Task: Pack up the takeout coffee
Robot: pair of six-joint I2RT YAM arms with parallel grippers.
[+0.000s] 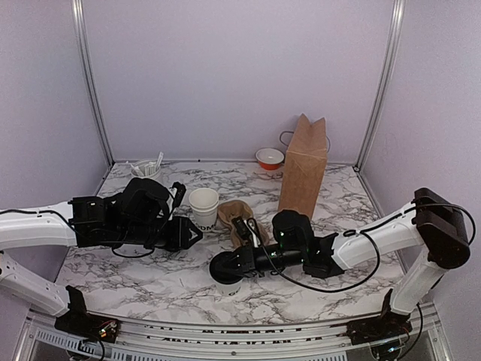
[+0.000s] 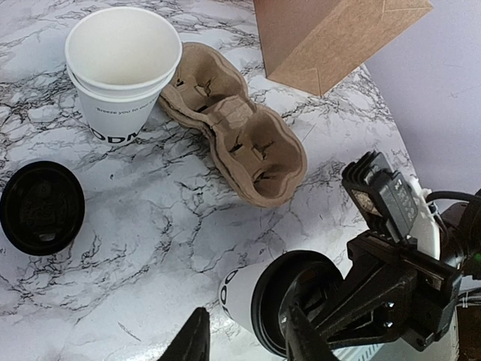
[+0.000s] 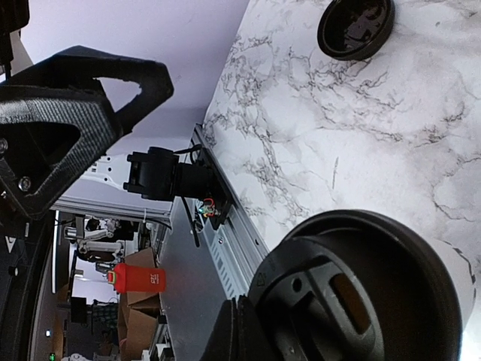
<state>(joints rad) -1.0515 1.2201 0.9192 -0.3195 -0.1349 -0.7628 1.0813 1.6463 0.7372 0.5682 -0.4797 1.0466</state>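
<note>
The coffee stands upright by the bench's near edge, midway along, right under the right tool, whose jaws are shut with the fingertips over the lid, so that arm is nearer than the left tool, partly open, leftward.

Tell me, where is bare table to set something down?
Bare marble lies between the utensil holder and the red bowl, and right of the paper bag. Crowded in the middle: stacked cups, cup carrier, lidded cup.
</note>
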